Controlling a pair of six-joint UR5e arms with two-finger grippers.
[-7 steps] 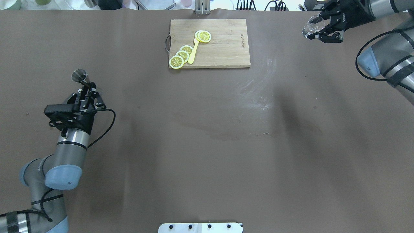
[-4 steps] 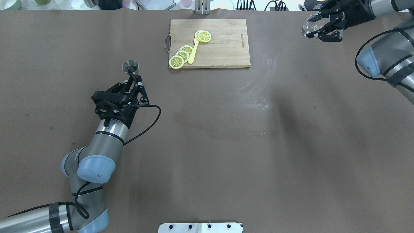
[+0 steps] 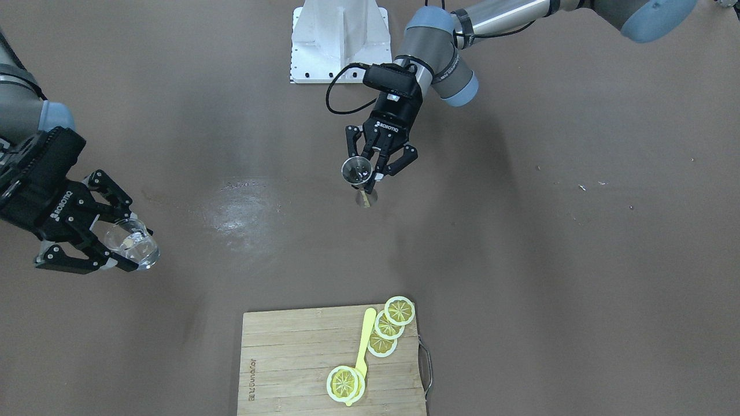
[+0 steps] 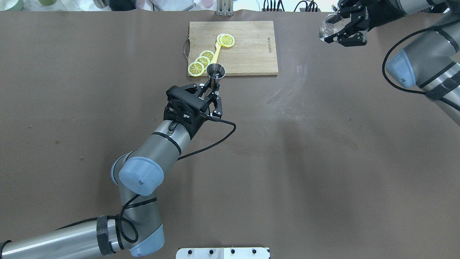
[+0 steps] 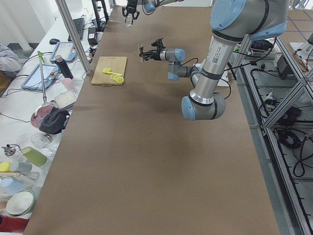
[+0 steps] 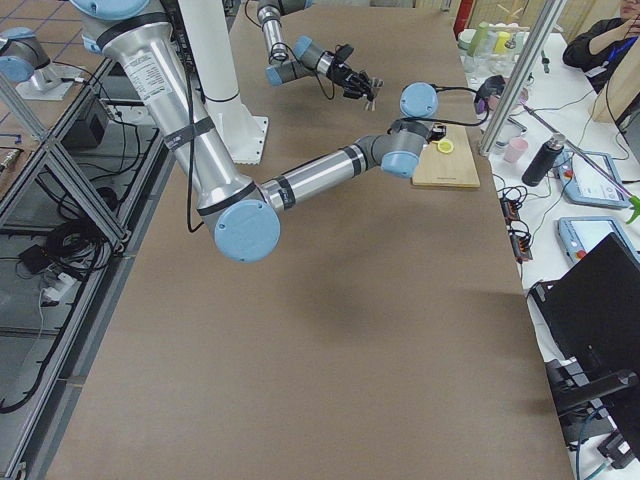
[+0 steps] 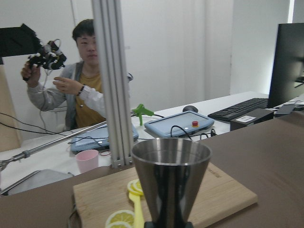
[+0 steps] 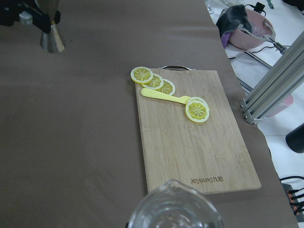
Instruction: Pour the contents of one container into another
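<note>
Both arms hold their vessels in the air, well apart.

The left gripper is nearly closed, pinching the narrow waist of the steel jigger. The jigger stands upright, mouth up, above bare table between the robot's base and the cutting board. The right gripper, partly closed, clasps the clear glass cup, raised near the table's far right corner.

Illumination is bright, even and overhead. The matte brown table shows soft arm shadows and a pale glare patch. In the right wrist view the clear glass cup is out of focus; the dull steel hourglass jigger carries bright vertical reflections.
</note>
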